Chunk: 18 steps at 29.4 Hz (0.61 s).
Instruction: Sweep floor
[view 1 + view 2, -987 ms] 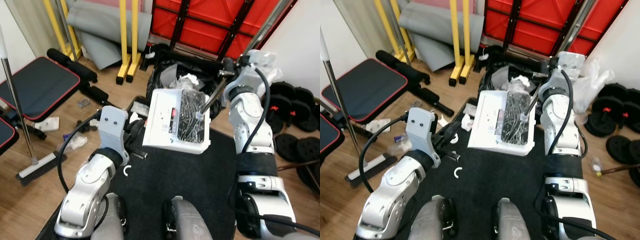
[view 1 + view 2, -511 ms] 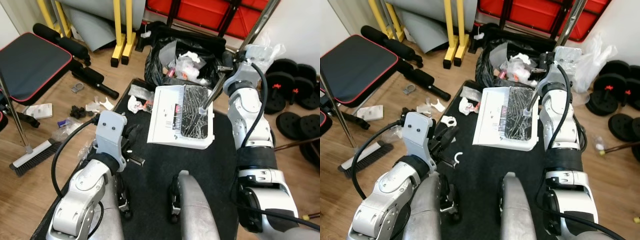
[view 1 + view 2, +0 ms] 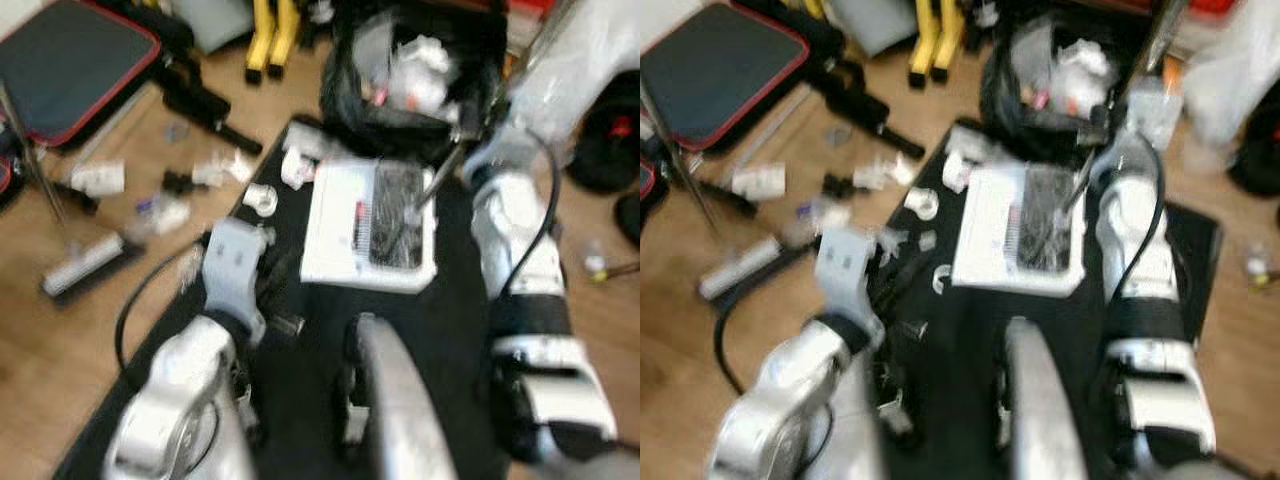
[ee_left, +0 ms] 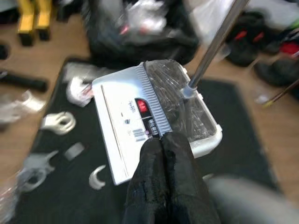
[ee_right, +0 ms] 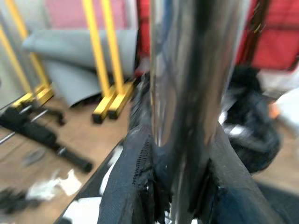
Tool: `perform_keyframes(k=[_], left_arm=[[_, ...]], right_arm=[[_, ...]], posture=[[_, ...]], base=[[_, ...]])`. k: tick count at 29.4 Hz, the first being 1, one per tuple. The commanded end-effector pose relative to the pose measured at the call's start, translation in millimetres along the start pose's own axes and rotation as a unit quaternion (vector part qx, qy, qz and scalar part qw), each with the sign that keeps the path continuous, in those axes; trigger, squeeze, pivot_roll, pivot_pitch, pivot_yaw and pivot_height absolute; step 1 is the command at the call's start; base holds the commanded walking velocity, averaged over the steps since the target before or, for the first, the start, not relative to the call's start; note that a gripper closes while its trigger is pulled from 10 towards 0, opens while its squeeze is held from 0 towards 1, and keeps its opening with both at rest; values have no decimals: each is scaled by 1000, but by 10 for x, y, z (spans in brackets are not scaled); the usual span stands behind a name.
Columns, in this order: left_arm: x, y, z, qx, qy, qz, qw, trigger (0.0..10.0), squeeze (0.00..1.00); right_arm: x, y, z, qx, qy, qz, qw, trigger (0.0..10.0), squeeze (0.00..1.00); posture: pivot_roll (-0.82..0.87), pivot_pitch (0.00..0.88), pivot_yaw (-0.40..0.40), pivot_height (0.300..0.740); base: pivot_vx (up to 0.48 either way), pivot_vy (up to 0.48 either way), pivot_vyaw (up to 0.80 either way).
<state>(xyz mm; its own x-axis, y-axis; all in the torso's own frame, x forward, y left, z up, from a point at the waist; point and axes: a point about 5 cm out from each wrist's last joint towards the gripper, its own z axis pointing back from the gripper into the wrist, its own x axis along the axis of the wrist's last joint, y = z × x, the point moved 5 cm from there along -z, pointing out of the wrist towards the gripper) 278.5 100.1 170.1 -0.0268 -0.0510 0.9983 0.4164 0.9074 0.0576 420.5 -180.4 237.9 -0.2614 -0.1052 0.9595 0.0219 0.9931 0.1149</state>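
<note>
The left gripper [image 4: 162, 140] is held with fingers pressed together, empty, high up and to the left of the white dustpan [image 3: 345, 225] on the black mat [image 3: 450, 300], while the right gripper [image 5: 180, 186] is clamped around the dustpan's metal handle [image 5: 187, 70].

The head camera has tilted further down and the eye views have gone blurred, so more of the black mat [image 3: 300, 400] and the robot's legs shows. The white dustpan [image 3: 370, 225] now sits higher in frame, close below the black rubbish bag [image 3: 410, 90]. The red frame has almost left the top of the view.
</note>
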Motion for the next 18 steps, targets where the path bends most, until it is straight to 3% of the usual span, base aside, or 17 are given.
perform_keyframes(k=[1, 15, 18], left_arm=[[-15, -114, 11, -32, 3, 11, 999, 10000, 0], [-8, -103, 9, -31, 4, 7, 999, 10000, 0], [-4, -97, 17, -31, 6, 5, 999, 10000, 0]], right_arm=[[336, -154, -25, -22, -67, -3, 997, 10000, 0], [391, -174, -75, -27, -82, 18, 996, 10000, 0], [400, -169, -106, -27, -91, 50, 994, 10000, 0]], posture=[[-44, 362, -138, 550], [-34, 367, -133, 525], [-21, 372, -125, 515]], base=[[0, 0, 0], [0, 0, 0], [0, 0, 0]])
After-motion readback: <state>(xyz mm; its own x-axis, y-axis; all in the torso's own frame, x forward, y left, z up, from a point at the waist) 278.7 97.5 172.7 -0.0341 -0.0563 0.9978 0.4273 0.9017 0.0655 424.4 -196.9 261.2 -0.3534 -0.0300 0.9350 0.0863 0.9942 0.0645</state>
